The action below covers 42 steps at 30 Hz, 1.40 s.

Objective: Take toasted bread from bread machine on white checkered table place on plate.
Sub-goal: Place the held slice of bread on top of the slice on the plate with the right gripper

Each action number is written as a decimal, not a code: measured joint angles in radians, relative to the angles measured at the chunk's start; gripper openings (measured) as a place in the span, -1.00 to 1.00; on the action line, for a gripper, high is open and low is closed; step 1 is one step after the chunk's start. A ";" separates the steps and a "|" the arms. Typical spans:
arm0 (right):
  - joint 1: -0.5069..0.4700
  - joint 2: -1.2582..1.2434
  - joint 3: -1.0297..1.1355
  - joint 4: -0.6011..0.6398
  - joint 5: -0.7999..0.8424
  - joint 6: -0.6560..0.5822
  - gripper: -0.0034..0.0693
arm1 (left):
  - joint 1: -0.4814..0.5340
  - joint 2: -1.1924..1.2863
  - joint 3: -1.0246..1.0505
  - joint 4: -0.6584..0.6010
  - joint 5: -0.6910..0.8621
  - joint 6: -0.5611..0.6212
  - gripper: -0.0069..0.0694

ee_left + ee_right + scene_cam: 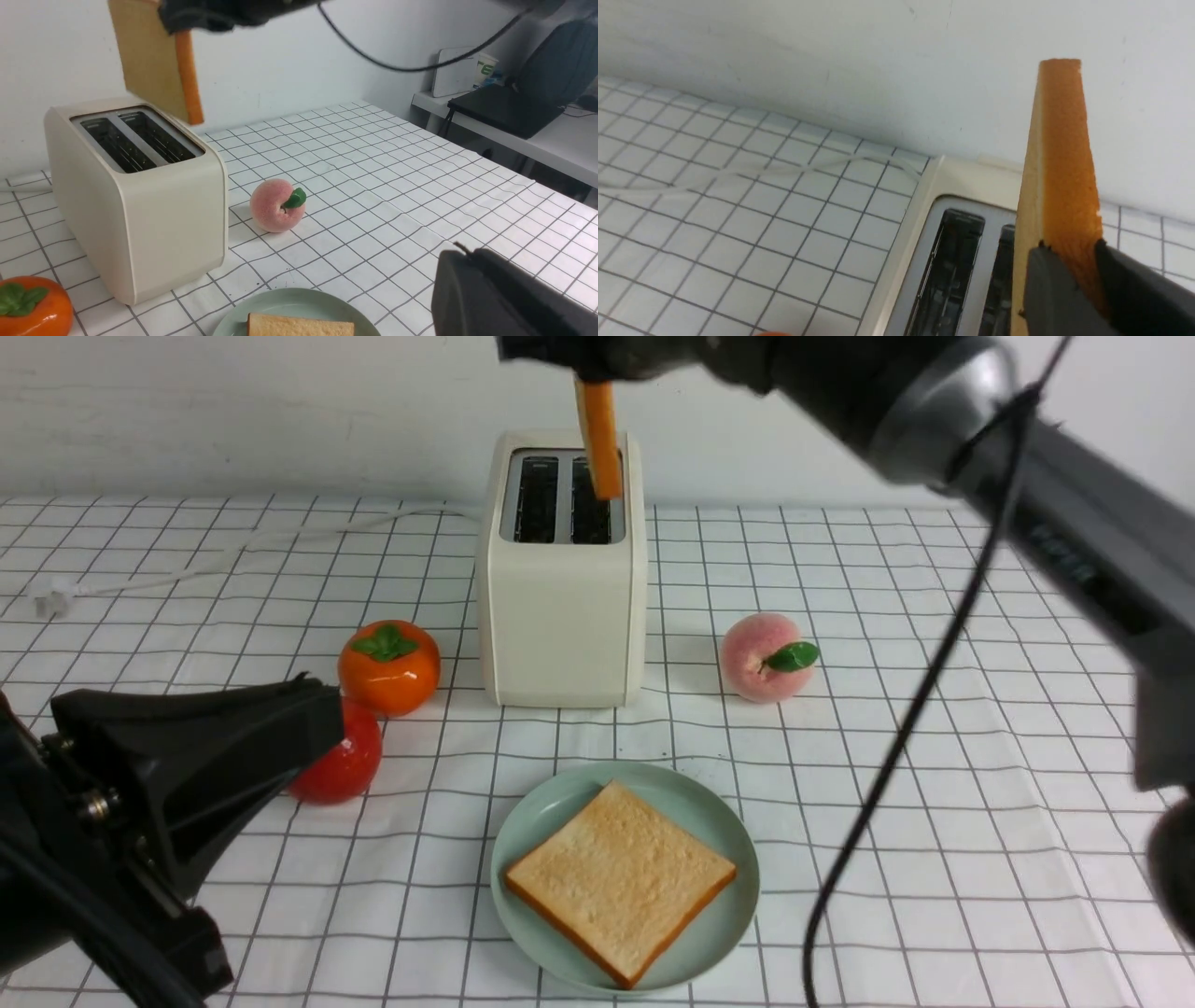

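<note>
The right gripper (1071, 261) has its two dark jaws pinched on the faces of a slice of toasted bread (600, 439) near its top edge. The slice hangs upright, lifted clear above the bread machine (560, 616), over the slot on the robot's right. To my eye the slice is light and stiff enough to keep flat when held from one edge. A hard squeeze might crumble the crust, though, and a slack one might let it swing or slip. Both slots look empty. Nearer the front, on the white checkered table (934, 803), the plate (695, 803) already carries the other slice (621, 877), lying flat. The left gripper (317, 719) is held high at the left, closed on nothing
</note>
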 joint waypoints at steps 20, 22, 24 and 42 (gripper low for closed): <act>-0.185 -0.760 0.577 0.314 0.465 -0.372 -0.64 | 0.000 0.000 0.000 -0.011 0.019 0.000 -0.85; -0.230 -0.858 0.767 0.351 0.451 -0.362 -0.64 | 0.000 0.000 0.000 -0.011 0.019 0.000 -0.85; -0.256 -0.913 0.913 0.416 0.413 -0.364 -0.64 | 0.000 0.000 0.000 -0.011 0.020 0.000 -0.85; -0.272 -0.621 1.531 1.971 -0.130 -1.541 -0.65 | 0.000 0.000 0.000 -0.011 0.042 0.000 -0.85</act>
